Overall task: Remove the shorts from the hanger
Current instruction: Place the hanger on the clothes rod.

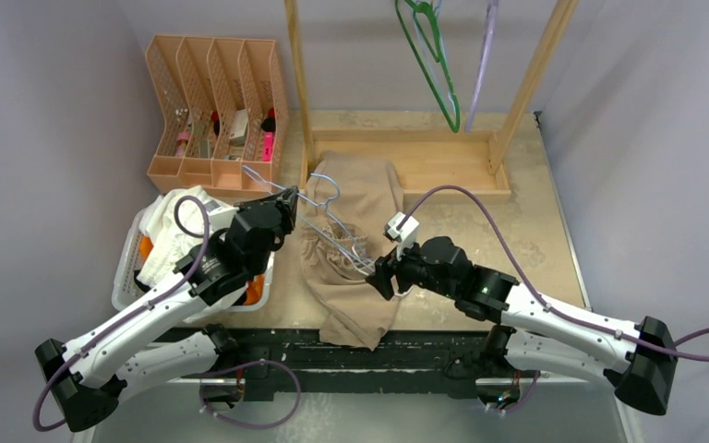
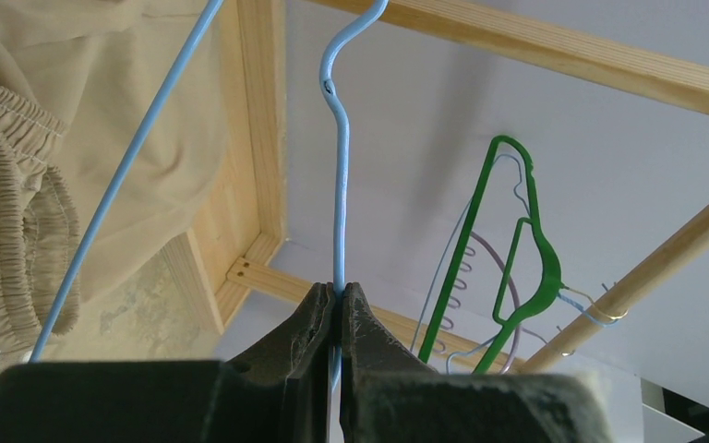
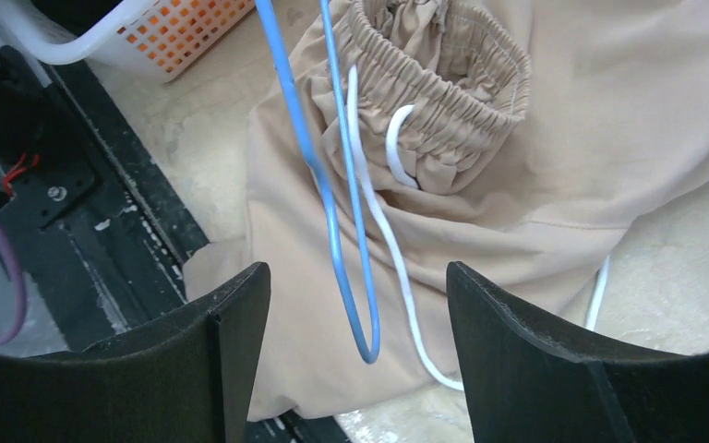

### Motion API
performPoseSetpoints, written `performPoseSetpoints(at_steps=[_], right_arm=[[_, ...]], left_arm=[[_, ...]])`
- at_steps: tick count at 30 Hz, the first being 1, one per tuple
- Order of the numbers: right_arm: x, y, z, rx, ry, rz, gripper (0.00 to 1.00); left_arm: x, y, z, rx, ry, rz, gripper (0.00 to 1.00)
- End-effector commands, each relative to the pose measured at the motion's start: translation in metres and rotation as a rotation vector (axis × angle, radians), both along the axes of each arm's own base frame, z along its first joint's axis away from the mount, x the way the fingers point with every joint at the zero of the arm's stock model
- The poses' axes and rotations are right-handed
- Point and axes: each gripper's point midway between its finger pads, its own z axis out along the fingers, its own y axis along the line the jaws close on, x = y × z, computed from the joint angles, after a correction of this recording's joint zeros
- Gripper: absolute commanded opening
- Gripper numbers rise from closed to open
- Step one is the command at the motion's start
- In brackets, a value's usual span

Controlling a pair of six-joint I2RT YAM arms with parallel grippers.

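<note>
Left pincer (image 2: 337, 300) is pressed together on the thin wire of the blue wire hanger (image 2: 340, 185), pinching it just below the hook bend. In the top view this pincer (image 1: 288, 205) sits at the left edge of the beige shorts (image 1: 355, 249), holding the hanger (image 1: 328, 217) tilted above the cloth.

Right pincer (image 3: 358, 277) is spread wide and holds nothing. One rounded corner of the hanger (image 3: 332, 212) hangs between its fingers (image 3: 508, 323), touching neither. From above, the right pincer (image 1: 383, 274) is at the near right side of the shorts.

The beige shorts (image 3: 535, 185) lie crumpled mid-bench, their near edge drooping over the near side of the bench (image 1: 535, 231). The elastic waistband is bunched up beside the hanger wire, and the white drawstring (image 3: 397, 240) loops out of it across the cloth. The wire runs right past the waistband; I can't tell whether it passes through it.

The white basket (image 1: 129, 268) sits at near left, under the left arm. It holds white shorts (image 1: 171, 226) and some orange cloth (image 1: 257, 286), probably shorts, mostly hidden.

At far left is an orange file organizer (image 1: 212, 101). The wooden rack (image 1: 425, 157) stands at far centre with a green hanger (image 1: 434, 65) on it.
</note>
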Motion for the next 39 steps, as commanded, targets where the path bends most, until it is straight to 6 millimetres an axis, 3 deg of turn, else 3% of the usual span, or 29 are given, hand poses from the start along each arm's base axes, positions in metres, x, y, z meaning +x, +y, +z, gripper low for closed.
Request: performPoseSetpoints(at_steps=[1,13,16,20,24,25,28,30,33,39], right_arm=[[0.017,0.005,0.019,0.027,-0.156,0.0,0.7],[0.014,0.013,0.008,0.001,-0.156,0.06,0.47],[0.016,0.01,0.01,0.006,-0.165,0.038,0.35],[0.018,0.003,0.017,0.022,-0.181,0.002,0.08],[0.02,-0.004,0.031,0.061,-0.183,-0.048,0.0],[0.018,-0.004,0.037,0.083,-0.183,-0.05,0.0],[0.017,-0.005,0.053,0.159,-0.149,-0.091,0.0],[0.019,-0.009,0.05,0.156,-0.072,-0.158,0.0],[0.021,-0.011,0.049,0.114,-0.005,-0.211,0.0],[0.017,-0.008,0.055,0.11,0.124,-0.265,0.0]], left_arm=[[0.003,0.0,0.04,-0.34,-0.057,0.06,0.0],[0.001,-0.008,0.045,-0.419,-0.067,0.018,0.0],[-0.001,-0.006,0.041,-0.417,-0.06,0.022,0.0],[-0.002,-0.002,0.038,-0.44,-0.066,0.033,0.0],[-0.003,0.004,0.038,-0.416,-0.079,0.055,0.01],[-0.002,0.006,0.04,-0.4,-0.091,0.058,0.09],[0.0,0.007,0.043,-0.331,-0.118,0.058,0.48],[0.0,0.008,0.046,-0.273,-0.142,0.054,0.62],[-0.001,0.013,0.048,-0.161,-0.157,0.049,0.69],[-0.009,0.03,0.053,0.125,-0.147,0.035,0.72]])
